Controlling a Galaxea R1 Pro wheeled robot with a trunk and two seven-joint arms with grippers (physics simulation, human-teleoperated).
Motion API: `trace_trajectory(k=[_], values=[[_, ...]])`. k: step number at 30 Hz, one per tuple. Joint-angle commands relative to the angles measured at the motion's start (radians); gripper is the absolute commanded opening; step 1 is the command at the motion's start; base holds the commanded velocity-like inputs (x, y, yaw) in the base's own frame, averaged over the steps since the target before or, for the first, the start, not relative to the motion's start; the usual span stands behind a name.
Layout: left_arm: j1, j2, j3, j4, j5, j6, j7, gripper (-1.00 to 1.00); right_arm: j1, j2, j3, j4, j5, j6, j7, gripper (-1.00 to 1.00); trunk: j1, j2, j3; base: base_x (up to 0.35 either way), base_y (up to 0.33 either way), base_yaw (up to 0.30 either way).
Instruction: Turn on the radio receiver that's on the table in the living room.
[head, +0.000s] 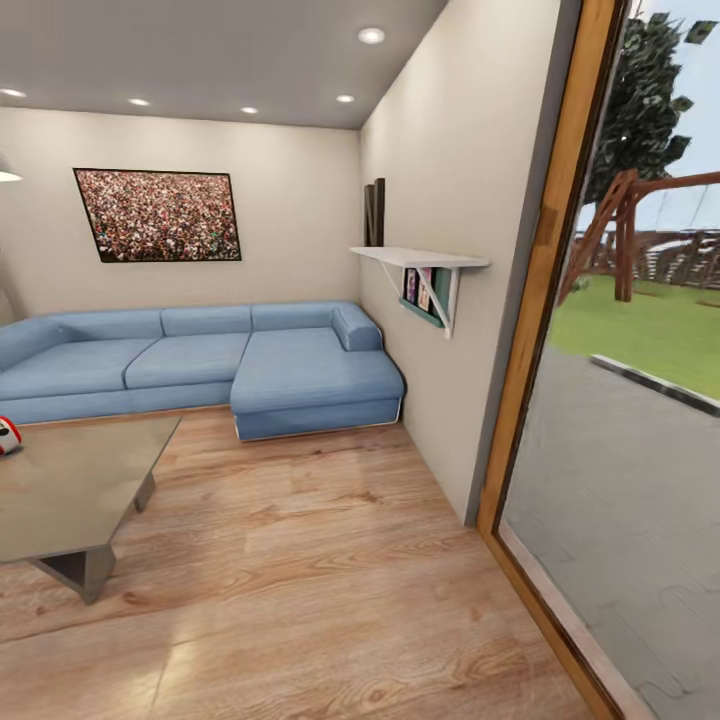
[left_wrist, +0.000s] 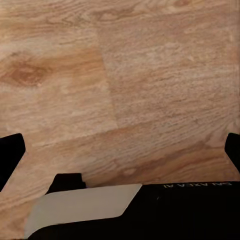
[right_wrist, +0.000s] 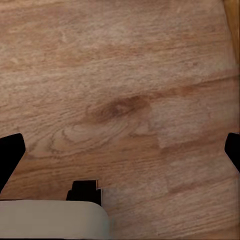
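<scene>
My view: radio (head: 7, 435) on table (head: 70, 490), far left; sofa (head: 200, 365) behind. Both grippers (left_wrist: 120, 150) (right_wrist: 120, 150) spread apart over floor (head: 330, 580).

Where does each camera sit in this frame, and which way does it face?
Head view: on the robot's head, facing the living room: blue sofa, table, radio receiver at its left edge.
Left wrist view: near the left gripper, facing the wood floor; dark fingertips at both edges.
Right wrist view: near the right gripper, likewise.
Both wrist views share the plank floor.
</scene>
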Motion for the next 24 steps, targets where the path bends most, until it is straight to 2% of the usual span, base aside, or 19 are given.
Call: trace_trajectory(k=[1, 3, 6, 16, 24], values=[[0.000, 0.008, 0.000, -0.008, 0.000, 0.000, -0.002, 1.00, 0.000, -0.004, 0.000, -0.004, 0.000, -0.004, 0.000, 1.00, 0.000, 0.000, 0.000, 0.000, 0.203, 0.000], [0.000, 0.025, 0.000, -0.021, 0.001, -0.003, -0.003, 1.00, -0.001, -0.013, 0.000, -0.008, 0.000, -0.010, 0.000, 1.00, 0.000, 0.000, 0.000, 0.000, 0.237, 0.000], [0.000, 0.035, 0.001, -0.028, 0.000, -0.005, -0.002, 1.00, -0.001, -0.017, 0.000, -0.009, 0.000, -0.011, 0.000, 1.00, 0.000, 0.000, 0.000, 0.000, 0.260, 0.000], [0.000, 0.051, 0.004, -0.030, 0.002, -0.008, -0.001, 1.00, 0.000, -0.018, 0.000, -0.007, 0.000, -0.012, 0.000, 1.00, 0.000, 0.000, 0.000, 0.000, 0.269, 0.000], [0.000, 0.054, 0.005, -0.030, 0.003, -0.009, -0.002, 1.00, -0.001, -0.018, 0.000, -0.007, 0.000, -0.012, 0.000, 1.00, 0.000, 0.000, 0.000, 0.000, 0.255, 0.000]])
